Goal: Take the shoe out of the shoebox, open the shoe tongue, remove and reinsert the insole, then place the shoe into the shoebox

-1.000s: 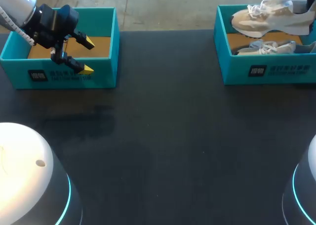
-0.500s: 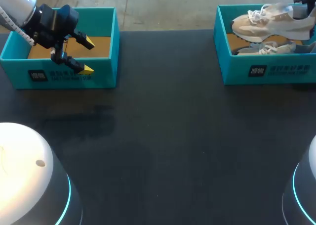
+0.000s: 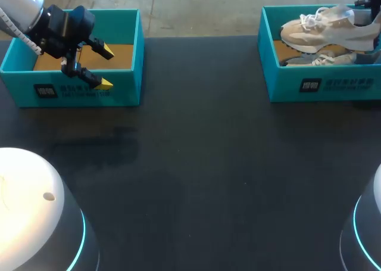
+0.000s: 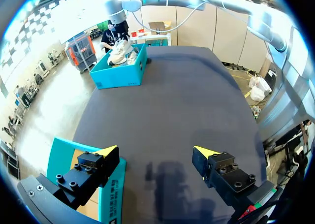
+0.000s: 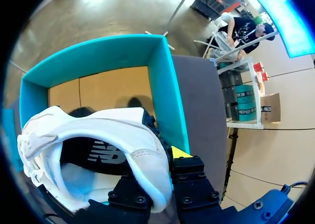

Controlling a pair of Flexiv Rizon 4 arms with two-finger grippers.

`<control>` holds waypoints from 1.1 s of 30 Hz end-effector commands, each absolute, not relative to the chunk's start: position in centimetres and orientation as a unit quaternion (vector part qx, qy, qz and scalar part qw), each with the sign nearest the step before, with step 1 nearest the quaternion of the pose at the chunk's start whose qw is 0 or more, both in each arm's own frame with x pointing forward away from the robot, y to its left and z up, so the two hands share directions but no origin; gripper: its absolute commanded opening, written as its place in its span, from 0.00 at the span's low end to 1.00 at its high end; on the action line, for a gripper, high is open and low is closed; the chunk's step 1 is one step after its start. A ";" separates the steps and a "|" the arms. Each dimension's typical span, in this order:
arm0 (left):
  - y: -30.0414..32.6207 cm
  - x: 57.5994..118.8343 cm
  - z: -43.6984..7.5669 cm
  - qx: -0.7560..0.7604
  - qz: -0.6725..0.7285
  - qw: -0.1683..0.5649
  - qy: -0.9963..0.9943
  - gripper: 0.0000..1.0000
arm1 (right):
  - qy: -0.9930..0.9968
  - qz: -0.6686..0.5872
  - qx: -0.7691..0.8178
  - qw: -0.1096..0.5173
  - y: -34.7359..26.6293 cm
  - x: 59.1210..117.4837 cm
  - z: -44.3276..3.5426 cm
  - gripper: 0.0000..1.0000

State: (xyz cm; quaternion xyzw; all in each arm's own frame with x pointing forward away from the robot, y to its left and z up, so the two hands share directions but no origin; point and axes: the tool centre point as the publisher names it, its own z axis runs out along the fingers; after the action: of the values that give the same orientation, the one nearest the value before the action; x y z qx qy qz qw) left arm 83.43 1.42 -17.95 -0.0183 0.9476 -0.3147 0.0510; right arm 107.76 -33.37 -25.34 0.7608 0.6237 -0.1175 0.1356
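A beige and white shoe hangs tilted over the right teal shoebox, its heel toward my right arm at the view's edge. In the right wrist view my right gripper is shut on the shoe's heel collar. One yellow-tipped finger is outside the heel and the other is hidden inside. A second, paler shoe lies in that box under the held one. My left gripper stands open over the front wall of the left teal box, holding nothing.
The left box shows only a brown cardboard floor. The right box's floor is cardboard too. Dark tabletop spreads between the two boxes. White rounded arm bases stand at the near corners.
The held shoe has shifted a little lower and to the right above the right box. The left arm has not moved.
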 end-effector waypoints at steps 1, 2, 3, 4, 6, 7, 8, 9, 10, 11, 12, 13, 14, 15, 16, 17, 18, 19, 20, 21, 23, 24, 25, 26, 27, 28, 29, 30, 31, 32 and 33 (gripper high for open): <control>1.4 83.4 -17.9 -0.018 -0.314 0.051 0.948 1.00 | 0.623 -0.118 0.761 0.135 -33.4 107.8 -25.5 0.00; 1.4 83.4 -17.9 -0.018 -0.314 0.051 0.948 1.00 | 0.623 -0.119 0.761 0.135 -33.5 107.8 -25.5 0.00; 1.4 83.4 -17.9 -0.018 -0.314 0.051 0.948 1.00 | 0.623 -0.120 0.761 0.135 -33.5 107.8 -25.5 0.00; 1.4 83.4 -17.9 -0.018 -0.314 0.051 0.948 1.00 | 0.622 -0.120 0.762 0.135 -33.5 107.8 -25.5 0.00; 1.4 83.4 -17.9 -0.018 -0.314 0.051 0.948 1.00 | 0.622 -0.121 0.762 0.135 -33.5 107.7 -25.5 0.00; 1.4 83.4 -17.9 -0.018 -0.314 0.051 0.948 1.00 | 0.622 -0.122 0.761 0.135 -33.5 107.7 -25.5 0.00; 1.4 83.4 -17.9 -0.018 -0.314 0.051 0.948 1.00 | 0.622 -0.123 0.761 0.135 -33.6 107.7 -25.5 0.00; 1.4 83.4 -17.9 -0.018 -0.314 0.051 0.948 1.00 | 0.622 -0.123 0.761 0.135 -33.6 107.7 -25.5 0.00; 1.4 83.4 -17.9 -0.018 -0.314 0.051 0.948 1.00 | 0.622 -0.124 0.761 0.135 -33.6 107.7 -25.5 0.00; 1.4 83.4 -17.9 -0.018 -0.314 0.051 0.948 1.00 | 0.622 -0.125 0.761 0.135 -33.6 107.7 -25.5 0.00; 1.4 83.4 -17.9 -0.018 -0.314 0.051 0.948 1.00 | 0.622 -0.126 0.761 0.135 -33.6 107.7 -25.5 0.00; 1.4 83.4 -17.9 -0.018 -0.314 0.051 0.948 1.00 | 0.622 -0.126 0.761 0.135 -33.6 107.7 -25.5 0.00; 1.4 83.4 -17.9 -0.018 -0.314 0.051 0.948 1.00 | 0.622 -0.126 0.761 0.135 -33.7 107.7 -25.4 0.00; 1.4 83.4 -17.9 -0.018 -0.314 0.051 0.948 1.00 | 0.622 -0.127 0.761 0.136 -33.7 107.7 -25.3 0.00; 1.4 83.4 -17.9 -0.018 -0.314 0.051 0.948 1.00 | 0.622 -0.127 0.761 0.136 -33.7 107.7 -25.2 0.00; 1.4 83.4 -17.9 -0.018 -0.314 0.051 0.948 1.00 | 0.621 -0.127 0.761 0.136 -33.7 107.7 -25.2 0.00; 1.4 83.4 -17.9 -0.018 -0.314 0.051 0.948 1.00 | 0.621 -0.126 0.761 0.136 -33.7 107.8 -25.1 0.00; 1.4 83.4 -17.9 -0.018 -0.314 0.051 0.948 1.00 | 0.621 -0.126 0.761 0.136 -33.8 107.8 -25.1 0.00; 1.4 83.4 -17.9 -0.018 -0.314 0.051 0.948 1.00 | 0.621 -0.126 0.762 0.137 -33.8 107.8 -25.0 0.00; 1.4 83.4 -17.9 -0.018 -0.314 0.051 0.948 1.00 | 0.621 -0.126 0.762 0.137 -33.8 107.8 -24.9 0.00; 1.4 83.4 -17.9 -0.018 -0.314 0.051 0.948 1.00 | 0.621 -0.126 0.761 0.139 -33.8 107.9 -24.7 0.00; 1.4 83.4 -17.9 -0.018 -0.314 0.051 0.948 1.00 | 0.621 -0.126 0.761 0.140 -33.8 108.0 -24.6 0.00; 1.4 83.4 -17.9 -0.018 -0.314 0.051 0.948 1.00 | 0.621 -0.125 0.761 0.141 -33.9 108.0 -24.5 0.00; 1.4 83.4 -17.9 -0.018 -0.314 0.051 0.948 1.00 | 0.621 -0.125 0.761 0.142 -33.9 108.1 -24.4 0.00; 1.4 83.4 -17.9 -0.018 -0.314 0.051 0.948 1.00 | 0.621 -0.125 0.760 0.142 -34.0 108.2 -24.2 0.00; 1.4 83.4 -17.9 -0.018 -0.314 0.051 0.948 1.00 | 0.621 -0.125 0.760 0.143 -34.1 108.2 -24.1 0.00; 1.4 83.4 -17.9 -0.018 -0.314 0.051 0.948 1.00 | 0.621 -0.125 0.760 0.146 -34.2 108.3 -24.0 0.00; 1.4 83.4 -17.9 -0.018 -0.314 0.051 0.948 1.00 | 0.621 -0.125 0.759 0.147 -34.3 108.4 -24.0 0.00; 1.4 83.4 -17.9 -0.018 -0.314 0.051 0.948 1.00 | 0.621 -0.125 0.760 0.147 -34.4 108.5 -23.8 0.00; 1.4 83.4 -17.9 -0.018 -0.314 0.051 0.948 1.00 | 0.621 -0.125 0.759 0.149 -34.5 108.6 -23.7 0.00; 1.4 83.4 -17.9 -0.018 -0.314 0.051 0.948 1.00 | 0.621 -0.125 0.759 0.150 -34.6 108.7 -23.6 0.00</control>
State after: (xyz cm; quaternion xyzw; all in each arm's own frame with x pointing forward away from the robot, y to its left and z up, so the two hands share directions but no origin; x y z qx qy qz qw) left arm 83.43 1.42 -17.95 -0.0183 0.9476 -0.3147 0.0510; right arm 108.43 -34.43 -24.00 0.7584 0.6216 -0.1238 0.1520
